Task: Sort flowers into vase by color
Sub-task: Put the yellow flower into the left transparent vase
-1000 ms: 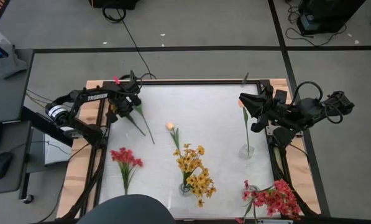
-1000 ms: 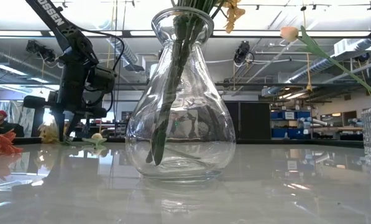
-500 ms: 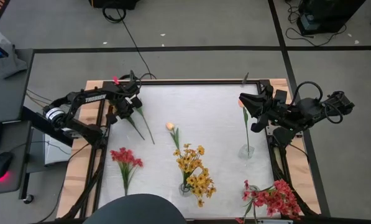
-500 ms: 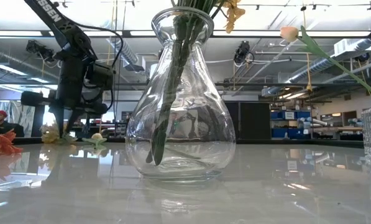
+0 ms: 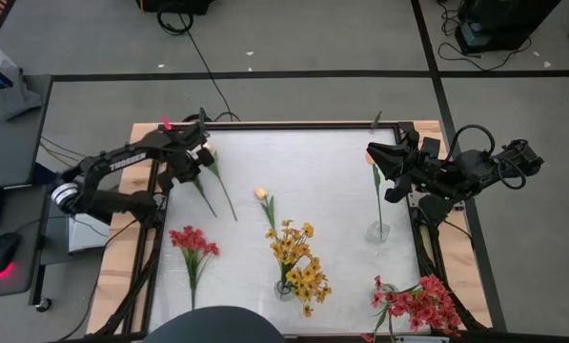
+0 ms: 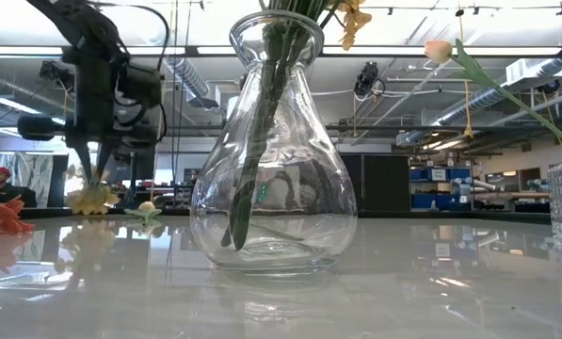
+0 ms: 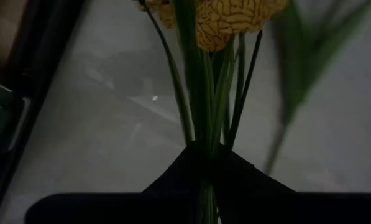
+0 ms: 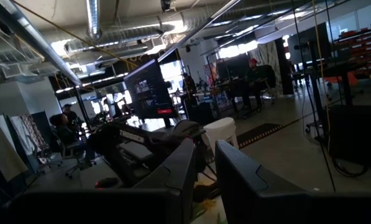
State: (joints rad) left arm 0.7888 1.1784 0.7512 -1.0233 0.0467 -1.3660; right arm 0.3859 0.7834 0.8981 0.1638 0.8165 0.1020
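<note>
Left claw (image 7: 207, 163) pinches the yellow flower's (image 7: 232, 18) green stems — bloom hanging just beyond its tips.

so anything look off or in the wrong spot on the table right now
Yes: a peach bud stem lies among the yellow flowers in the round vase, a colour mismatch. One red bunch lies loose on the table. The left gripper holds a yellow bunch.

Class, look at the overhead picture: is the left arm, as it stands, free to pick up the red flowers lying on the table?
Probably not yet: the left gripper fingers are already shut on a yellow flower. The red flowers lie uncovered on the left arm's side, with nothing between.
</note>
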